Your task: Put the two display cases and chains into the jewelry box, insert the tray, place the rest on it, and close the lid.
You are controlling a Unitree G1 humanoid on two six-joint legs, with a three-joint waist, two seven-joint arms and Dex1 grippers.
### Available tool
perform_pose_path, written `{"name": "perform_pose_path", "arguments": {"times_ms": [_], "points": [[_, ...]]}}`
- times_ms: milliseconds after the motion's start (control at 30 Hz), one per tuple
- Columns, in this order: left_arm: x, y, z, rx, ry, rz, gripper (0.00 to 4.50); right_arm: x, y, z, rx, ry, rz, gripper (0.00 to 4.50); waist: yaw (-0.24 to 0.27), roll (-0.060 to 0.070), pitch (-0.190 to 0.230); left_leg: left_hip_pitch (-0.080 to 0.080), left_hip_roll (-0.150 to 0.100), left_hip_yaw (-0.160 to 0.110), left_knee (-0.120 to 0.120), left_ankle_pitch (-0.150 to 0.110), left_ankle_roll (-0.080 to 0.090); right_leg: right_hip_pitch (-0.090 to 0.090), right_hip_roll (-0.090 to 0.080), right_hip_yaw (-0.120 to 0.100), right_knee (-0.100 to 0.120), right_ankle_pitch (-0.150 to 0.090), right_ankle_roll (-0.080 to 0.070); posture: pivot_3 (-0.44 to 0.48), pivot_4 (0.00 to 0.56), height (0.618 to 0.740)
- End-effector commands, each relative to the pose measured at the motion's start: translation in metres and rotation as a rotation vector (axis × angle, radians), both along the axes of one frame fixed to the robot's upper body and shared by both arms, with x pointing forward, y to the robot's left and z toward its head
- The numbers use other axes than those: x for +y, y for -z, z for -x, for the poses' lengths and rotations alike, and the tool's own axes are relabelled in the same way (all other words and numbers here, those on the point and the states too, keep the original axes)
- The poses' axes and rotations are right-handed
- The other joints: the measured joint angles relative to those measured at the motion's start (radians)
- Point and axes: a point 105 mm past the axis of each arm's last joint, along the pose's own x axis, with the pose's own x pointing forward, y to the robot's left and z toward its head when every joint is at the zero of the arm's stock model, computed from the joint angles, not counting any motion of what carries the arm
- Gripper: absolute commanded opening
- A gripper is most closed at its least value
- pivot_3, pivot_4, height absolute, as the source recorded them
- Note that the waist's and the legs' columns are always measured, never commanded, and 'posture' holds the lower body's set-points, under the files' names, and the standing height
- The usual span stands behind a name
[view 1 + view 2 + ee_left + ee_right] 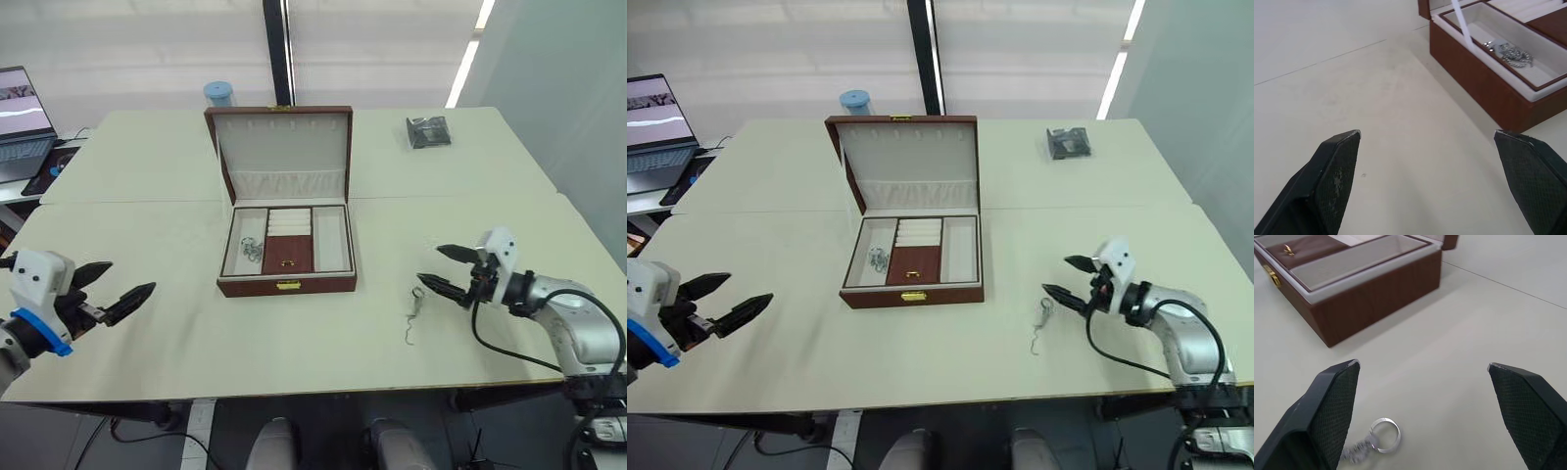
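Your right gripper (446, 270): fingers spread, just beside one chain (414, 311) on the table (196, 343). Left gripper (116, 290): spread, empty. Jewelry box (286, 284): lid (282, 145) up, tray (330, 238) seated.

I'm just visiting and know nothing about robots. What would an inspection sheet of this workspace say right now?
Surface: cream table, seams between its panels.
Job's things: jewelry box open, lid upright, tray seated inside with silvery pieces in its left compartment; one chain lying on the table right of the box.
Clutter: dark crinkled packet at the far right; blue-lidded container behind the box.
Grippers: left gripper open, empty, above the table; right gripper open, beside the chain, not touching it.
Cables: black cable looping off the right arm.
Surroundings: laptop at far left.
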Motion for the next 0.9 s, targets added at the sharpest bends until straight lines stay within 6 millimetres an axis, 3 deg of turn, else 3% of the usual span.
{"name": "perform_pose_path", "arguments": {"times_ms": [33,567,900], "points": [[0.006,-0.009,-0.002,-0.025,0.013,-0.032,4.5,-0.021,-0.014,0.005,-0.056,0.042,0.024,4.43,0.0,0.0,0.0,0.0,0.0,0.0,0.0,0.0,0.0,0.0,0.0,0.0,0.0,0.0,0.0,0.0,0.15,0.74],[0.016,-0.009,0.001,-0.029,-0.01,-0.046,4.5,-0.069,0.001,0.01,-0.028,0.141,0.078,4.43,0.002,0.0,0.0,0.0,0.0,-0.001,0.0,0.0,0.0,0.0,0.0,0.0,0.0,0.0,0.0,0.0,0.15,0.74],[0.015,-0.006,0.001,-0.025,-0.013,-0.037,4.5,-0.08,0.003,0.015,-0.026,0.156,0.103,4.43,0.001,0.0,0.0,0.0,0.0,-0.001,0.0,0.0,0.0,0.001,0.0,-0.001,0.0,0.0,0.0,0.0,0.15,0.74]]}}
